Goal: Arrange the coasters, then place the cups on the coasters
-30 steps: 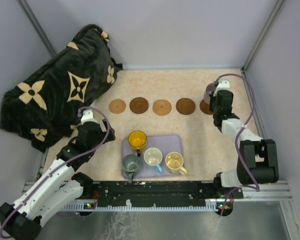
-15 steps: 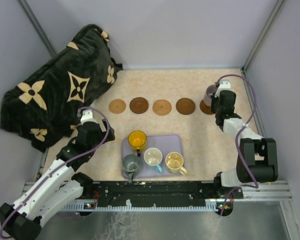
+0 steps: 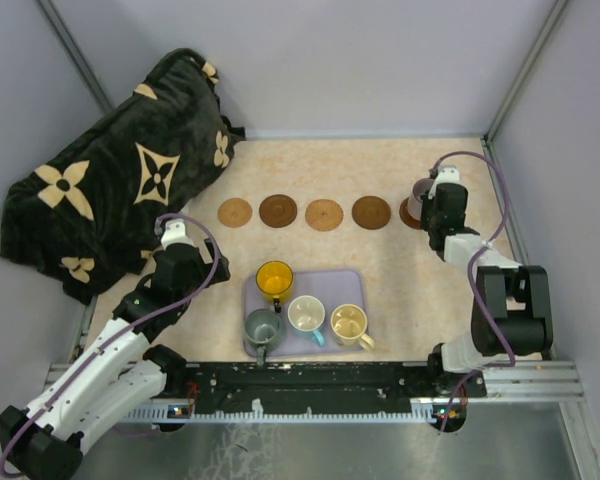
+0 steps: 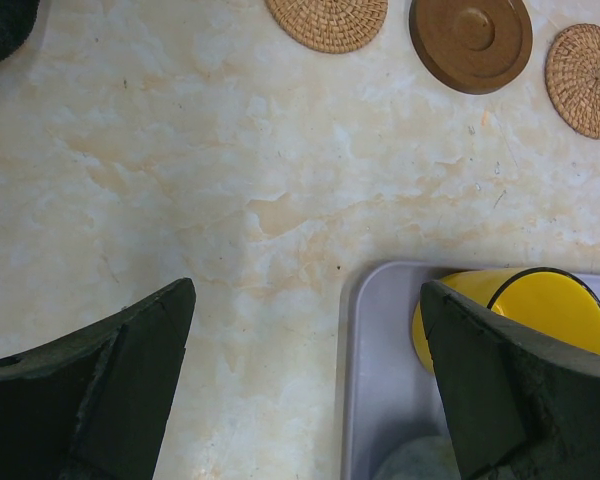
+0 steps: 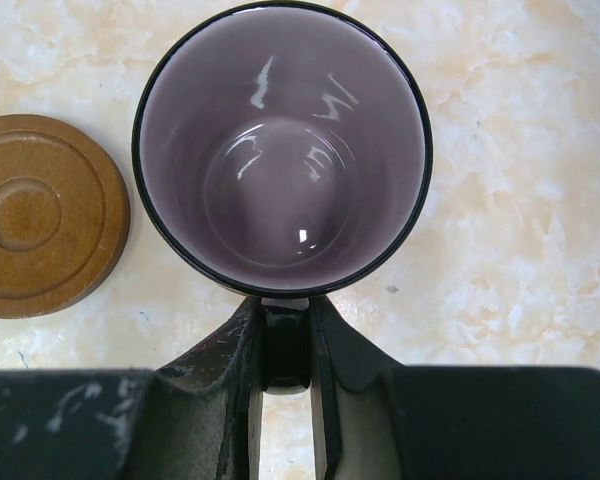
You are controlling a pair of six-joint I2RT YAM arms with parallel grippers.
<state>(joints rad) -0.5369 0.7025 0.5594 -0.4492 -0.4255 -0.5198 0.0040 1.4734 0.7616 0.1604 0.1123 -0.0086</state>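
Four coasters lie in a row: tan (image 3: 235, 212), brown (image 3: 278, 210), tan (image 3: 324, 215), brown (image 3: 371, 212). A fifth brown coaster (image 3: 410, 216) peeks out beside the right arm. My right gripper (image 3: 430, 200) is shut on the handle (image 5: 285, 345) of the purple cup (image 5: 280, 150), with a brown coaster (image 5: 40, 215) just left of it. The yellow cup (image 3: 274, 280), grey-green cup (image 3: 263, 327), blue-handled white cup (image 3: 306, 314) and cream cup (image 3: 349, 323) stand in the lavender tray (image 3: 352, 287). My left gripper (image 4: 305, 390) hangs open just left of the tray's far-left corner (image 4: 375, 370), beside the yellow cup (image 4: 540, 310).
A black plush blanket (image 3: 120, 170) with tan flower shapes fills the back left corner. Grey walls close in the table on three sides. A black rail (image 3: 310, 385) runs along the near edge between the arm bases.
My right gripper has moved slightly down with the purple cup in it. The left arm has not moved.
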